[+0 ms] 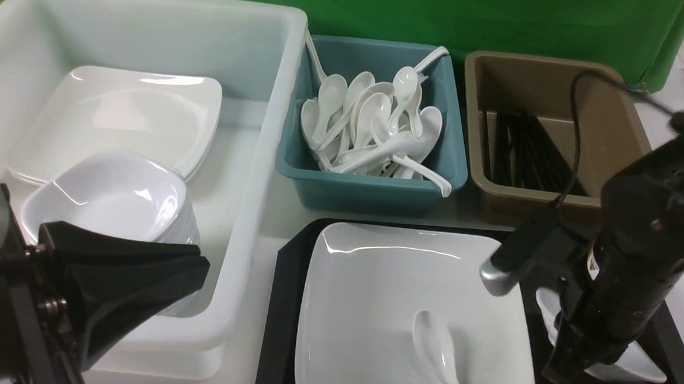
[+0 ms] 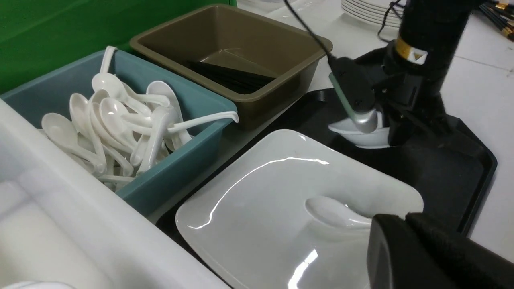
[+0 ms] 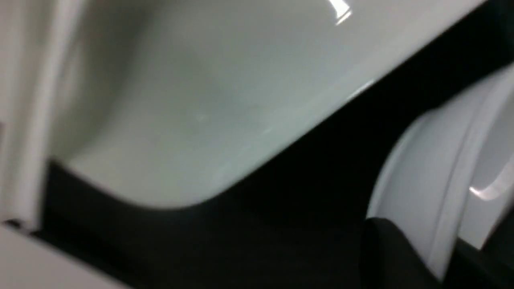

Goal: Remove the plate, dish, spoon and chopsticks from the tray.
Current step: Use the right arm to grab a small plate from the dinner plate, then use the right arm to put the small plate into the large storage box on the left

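The black tray [image 1: 279,329] lies at the front, right of centre. The large white plate [image 1: 372,287] fills its left part, with the white spoon [image 1: 436,349] lying in it. The small white dish [image 1: 640,363] is held just above the tray's right part. My right gripper [image 1: 568,353] has hold of the dish; in the right wrist view [image 3: 445,257] its jaws close on the dish's rim [image 3: 429,160]. My left gripper [image 1: 194,266] is shut and empty, at the front left over the white tub. No chopsticks show on the tray.
The white tub [image 1: 262,153] at the left holds square plates [image 1: 117,116] and stacked dishes [image 1: 113,197]. A teal bin [image 1: 371,190] of spoons and a brown bin [image 1: 559,74] with black sticks [image 1: 520,148] stand behind the tray. A green cloth hangs behind them.
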